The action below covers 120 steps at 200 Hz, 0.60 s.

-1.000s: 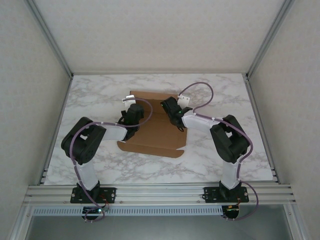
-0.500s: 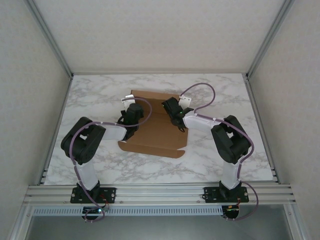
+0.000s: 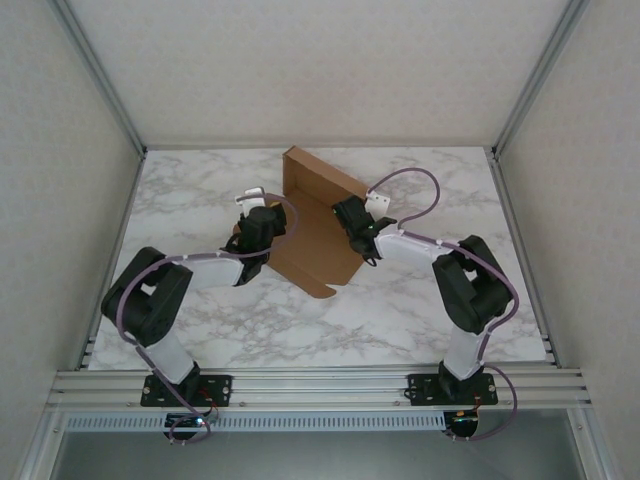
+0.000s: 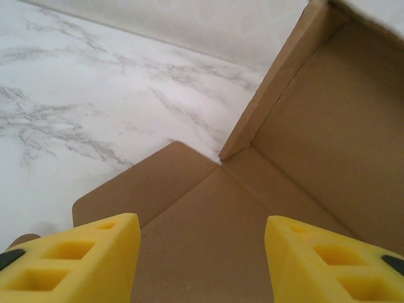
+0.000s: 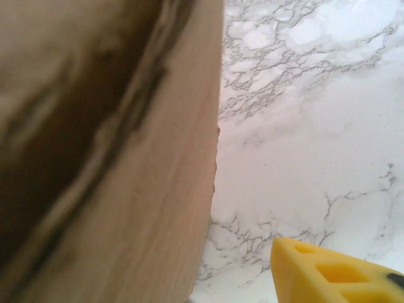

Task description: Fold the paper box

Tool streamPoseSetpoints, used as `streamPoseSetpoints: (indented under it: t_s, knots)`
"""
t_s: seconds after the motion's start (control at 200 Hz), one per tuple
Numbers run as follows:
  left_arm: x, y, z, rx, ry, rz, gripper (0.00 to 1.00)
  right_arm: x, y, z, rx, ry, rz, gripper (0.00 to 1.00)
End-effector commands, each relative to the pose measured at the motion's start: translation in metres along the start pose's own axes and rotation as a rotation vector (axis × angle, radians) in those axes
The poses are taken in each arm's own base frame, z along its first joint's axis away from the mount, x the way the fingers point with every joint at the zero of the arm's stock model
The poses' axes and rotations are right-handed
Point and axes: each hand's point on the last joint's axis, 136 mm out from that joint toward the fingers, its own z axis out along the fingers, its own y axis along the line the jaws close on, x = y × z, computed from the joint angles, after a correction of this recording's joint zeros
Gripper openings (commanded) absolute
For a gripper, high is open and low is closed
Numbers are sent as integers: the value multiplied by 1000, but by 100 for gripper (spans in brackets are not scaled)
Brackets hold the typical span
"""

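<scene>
Since a second ago, the paper box (image 3: pixel 312 228) has turned clockwise. We now see it resting on its floor panel and turned askew at the middle of the marble table (image 3: pixel 190 190), between our two arms. Our left gripper (image 4: pixel 202 252) hangs over a brown floor panel with its yellow fingers (image 4: pixel 82 255) spread wide, holding nothing. A raised wall stands ahead to the right. Our right gripper (image 3: pixel 353 222) sits just beside the box's right side. Its one visible finger (image 5: pixel 334 271) stands clear of the blurred cardboard, with marble showing between them, so it grips nothing.
</scene>
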Motion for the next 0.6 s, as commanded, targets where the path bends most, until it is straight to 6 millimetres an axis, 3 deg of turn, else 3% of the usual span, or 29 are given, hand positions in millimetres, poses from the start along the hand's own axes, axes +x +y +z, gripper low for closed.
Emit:
streamPoseSetpoints:
  t_s: [0.0, 0.12, 0.335, 0.481, 0.596]
  knots:
    - [-15, -1, -14, 19, 2, -58, 55, -14, -2, -15, -43, -26, -13, 68]
    - [-38, -3, -30, 21, -6, -93, 55, -25, -4, -29, -73, -64, -64, 79]
    - [-91, -16, -70, 66, 8, -46, 55, -53, -15, -73, -108, -159, -198, 77]
    - [-109, -22, -92, 87, 84, 40, 52, -69, 10, -108, -322, -210, -320, 68]
    - [-108, -28, -100, 98, 195, 137, 52, -78, 40, -119, -428, -160, -421, 56]
